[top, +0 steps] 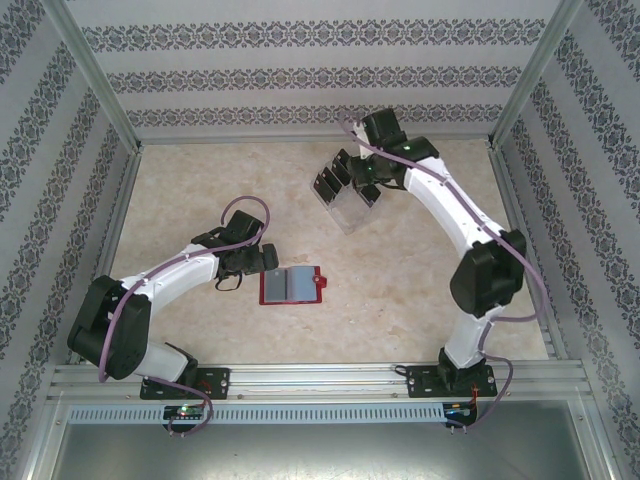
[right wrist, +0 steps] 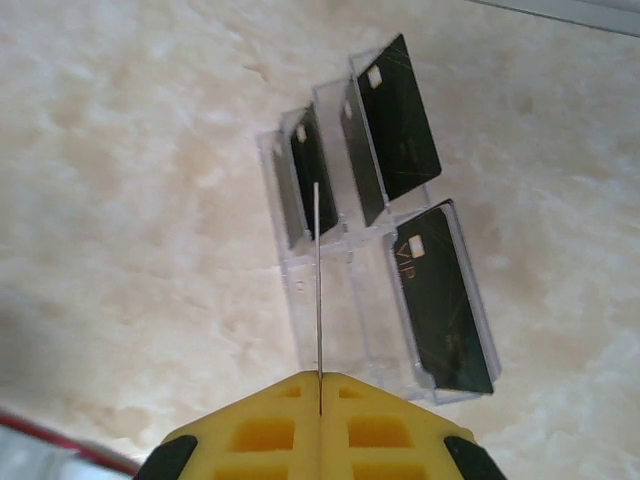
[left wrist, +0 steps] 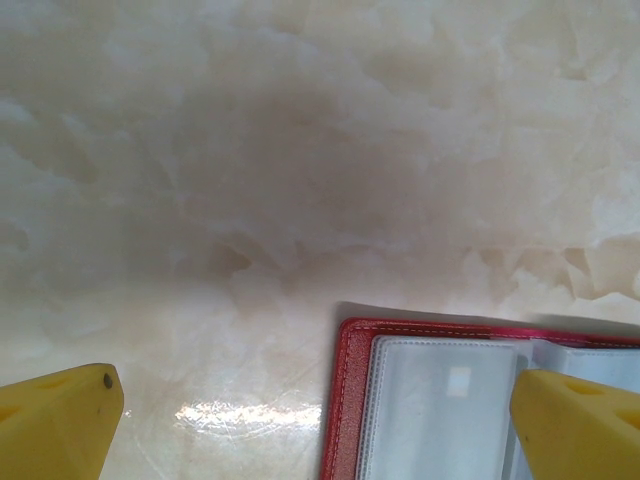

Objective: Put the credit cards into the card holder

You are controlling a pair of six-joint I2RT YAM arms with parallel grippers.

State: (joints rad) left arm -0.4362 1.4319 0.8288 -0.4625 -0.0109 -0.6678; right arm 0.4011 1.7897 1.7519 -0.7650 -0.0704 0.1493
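Top: wallet (top: 290, 285) open on surface (top: 200, 180) mid-left, left claw (top: 265, 262) at its left edge; right claw (top: 362, 185) over rack (top: 345, 210), far centre.
Left wrist: left claw wide, wallet at near right.
Right wrist: right claw pinches a card (right wrist: 317, 280) edge-on above rack; other cards (right wrist: 400, 120) stand in it.

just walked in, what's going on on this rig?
The right hand is shut on one black card, held edge-on by the clear rack, where more cards stand in slots. The red card holder lies open on the table. The left hand sits open at its edge.
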